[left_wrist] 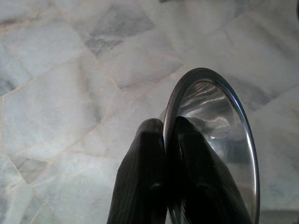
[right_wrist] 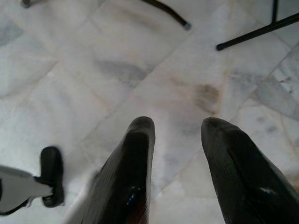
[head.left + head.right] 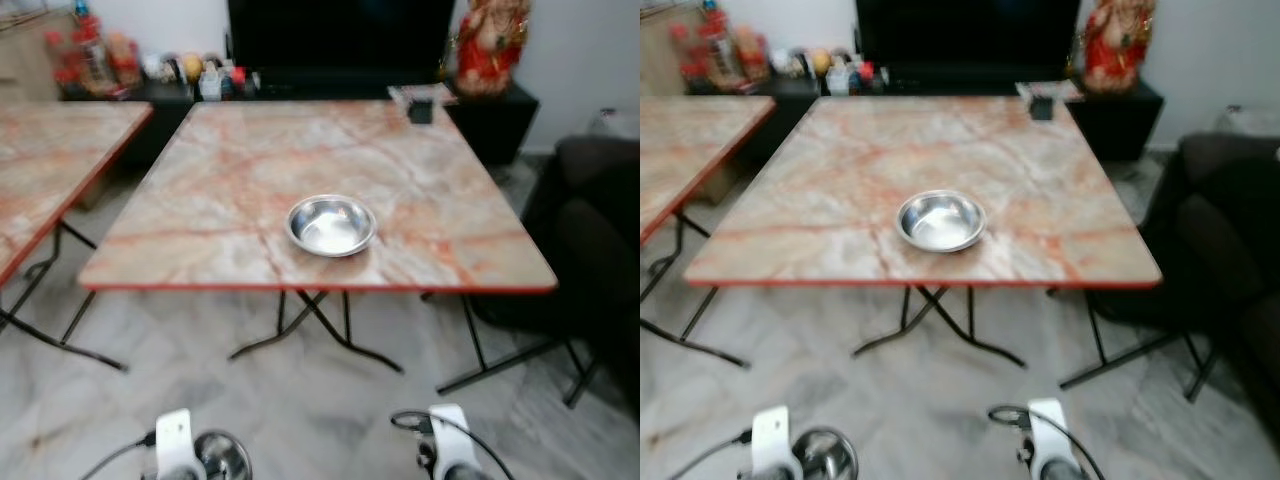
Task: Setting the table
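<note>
A steel bowl (image 3: 331, 225) sits on the marble-patterned folding table (image 3: 220, 180), near its front edge. A second steel bowl (image 1: 219, 135) hangs low over the floor, its rim pinched between the fingers (image 1: 145, 177) of my left gripper (image 1: 169, 128); the same bowl (image 3: 222, 456) shows at the bottom of the left eye view beside the left wrist. My right gripper (image 2: 177, 126) points down at the floor tiles, open, with nothing between its fingers. The right wrist (image 3: 450, 450) hangs low in front of the table.
A second marble table (image 3: 50, 160) stands to the left. A dark sofa (image 3: 595, 240) is on the right. Behind the table is a black TV cabinet (image 3: 340, 45) with a small dark holder (image 3: 421, 108) at the table's far edge. Folding table legs (image 3: 320, 330) stand on the tiled floor.
</note>
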Controlling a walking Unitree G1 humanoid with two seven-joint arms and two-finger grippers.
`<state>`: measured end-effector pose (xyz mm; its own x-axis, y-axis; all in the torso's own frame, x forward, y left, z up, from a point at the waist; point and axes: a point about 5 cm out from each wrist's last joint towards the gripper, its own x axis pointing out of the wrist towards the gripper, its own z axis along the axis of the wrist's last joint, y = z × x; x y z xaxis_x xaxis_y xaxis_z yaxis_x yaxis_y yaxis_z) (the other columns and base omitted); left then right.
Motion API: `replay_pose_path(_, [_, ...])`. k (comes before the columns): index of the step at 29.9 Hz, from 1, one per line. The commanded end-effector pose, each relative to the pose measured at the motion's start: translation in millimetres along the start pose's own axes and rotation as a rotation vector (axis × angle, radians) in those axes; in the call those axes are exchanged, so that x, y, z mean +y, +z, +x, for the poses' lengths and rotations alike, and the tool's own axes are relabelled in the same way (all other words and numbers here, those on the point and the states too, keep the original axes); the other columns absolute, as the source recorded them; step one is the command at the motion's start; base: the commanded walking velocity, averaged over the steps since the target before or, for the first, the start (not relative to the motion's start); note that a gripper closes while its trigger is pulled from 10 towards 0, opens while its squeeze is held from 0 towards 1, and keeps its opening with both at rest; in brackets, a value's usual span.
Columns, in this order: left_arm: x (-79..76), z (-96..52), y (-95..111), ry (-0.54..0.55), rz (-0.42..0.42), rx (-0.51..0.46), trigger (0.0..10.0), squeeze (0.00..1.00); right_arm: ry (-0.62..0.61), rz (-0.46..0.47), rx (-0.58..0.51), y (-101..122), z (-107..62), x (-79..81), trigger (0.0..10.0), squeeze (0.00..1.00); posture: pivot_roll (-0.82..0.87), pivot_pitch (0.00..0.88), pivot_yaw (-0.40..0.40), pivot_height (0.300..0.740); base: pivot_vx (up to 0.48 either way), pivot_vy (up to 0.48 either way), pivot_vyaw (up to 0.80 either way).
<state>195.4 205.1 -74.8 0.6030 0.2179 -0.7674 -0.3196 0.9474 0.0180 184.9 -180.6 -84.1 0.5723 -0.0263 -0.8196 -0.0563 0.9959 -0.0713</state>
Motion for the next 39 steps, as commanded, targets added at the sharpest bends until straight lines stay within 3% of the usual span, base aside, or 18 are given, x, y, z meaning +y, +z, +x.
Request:
replay_pose_path(1, [-6.5,0.5,3.8,-0.014,-0.014,-0.011,10.0,0.0,-0.017,-0.003,-0.008,2.9,0.0,-6.8,10.0,0.0,-0.07,0.0,0.003,0.732,0.27,-0.394,0.0])
replay_pose_path(8, [-7.0,0.3,3.3,-0.012,-0.026,-0.012,10.0,0.0,-0.018,-0.003,-0.012,4.5,0.2,-7.7,10.0,0.0,-0.07,0.0,-0.001,0.732,0.268,-0.352,0.0])
replay_pose_path(18, [-5.7,-0.7,-1.3,-0.016,-0.037,-0.007,10.0,0.0,-0.02,-0.001,-0.014,4.8,0.0,-9.4,10.0,0.0,-0.07,0.0,-0.007,0.732,0.0,0.0,0.0])
replay_pose_path(30, [-4.4,-0.5,0.1,-0.001,-0.052,-0.015,10.0,0.0,-0.015,-0.004,-0.019,6.9,0.4,-8.7,10.0,0.0,-0.06,0.0,-0.012,0.732,0.0,-0.28,0.0])
replay_pose_path(39, [23.2,-3.2,-1.1,0.143,-0.132,-0.075,10.0,0.0,-0.009,-0.005,-0.016,5.6,0.2,-7.9,10.0,0.0,-0.04,0.0,-0.019,0.732,0.0,0.0,0.0])
